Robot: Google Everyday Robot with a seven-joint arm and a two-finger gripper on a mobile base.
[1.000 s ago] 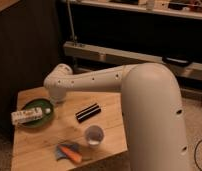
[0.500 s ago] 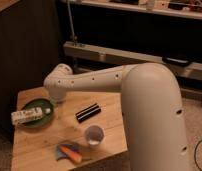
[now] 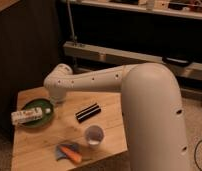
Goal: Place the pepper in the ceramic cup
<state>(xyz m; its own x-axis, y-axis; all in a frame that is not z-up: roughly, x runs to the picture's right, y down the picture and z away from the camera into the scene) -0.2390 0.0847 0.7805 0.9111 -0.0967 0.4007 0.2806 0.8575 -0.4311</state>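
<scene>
The wooden table (image 3: 36, 137) carries a green plate (image 3: 44, 122) at left, a black bar (image 3: 88, 112) in the middle and the cup (image 3: 94, 135) nearer. A blue sponge (image 3: 59, 150) lies at the near edge under the pepper (image 3: 72, 154). The gripper (image 3: 52, 102) hangs over the plate's far right rim.

Wooden table (image 3: 38, 142), side items logged.
Green plate (image 3: 46, 120) at left, white packet (image 3: 28, 116) lying across it, gripper (image 3: 53, 101) over its far rim; black bar (image 3: 88, 112) mid-table; blue sponge (image 3: 59, 150) near front edge.
</scene>
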